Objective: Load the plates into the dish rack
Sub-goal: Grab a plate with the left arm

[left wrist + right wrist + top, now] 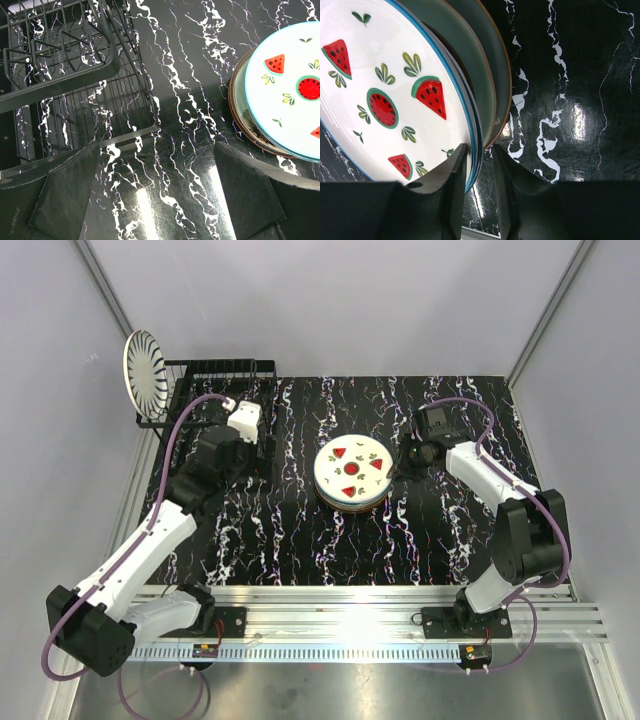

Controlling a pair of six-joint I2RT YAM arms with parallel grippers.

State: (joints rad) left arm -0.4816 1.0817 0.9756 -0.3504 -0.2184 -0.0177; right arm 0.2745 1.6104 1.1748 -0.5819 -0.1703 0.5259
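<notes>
A black-and-white striped plate (pixel 146 370) stands upright at the left end of the black wire dish rack (pixel 215 375) (pixel 75 75). A stack of plates (pixel 352 472) lies mid-table, topped by a white teal-rimmed plate with watermelon slices (pixel 390 75) (pixel 295 105). Under it show a pale green plate (pixel 465 60) and a brown-rimmed one (pixel 237 112). My right gripper (pixel 405 462) (pixel 479 150) straddles the top plate's right rim, one finger over it, the other apart from the rim, jaws open a little. My left gripper (pixel 243 425) (pixel 156 146) hangs wide open and empty between rack and stack.
The rack sits at the table's far left corner against the grey wall. The tabletop is black marble with white veins (pixel 440 530). A metal rail (pixel 350 600) runs along the near edge by the arm bases.
</notes>
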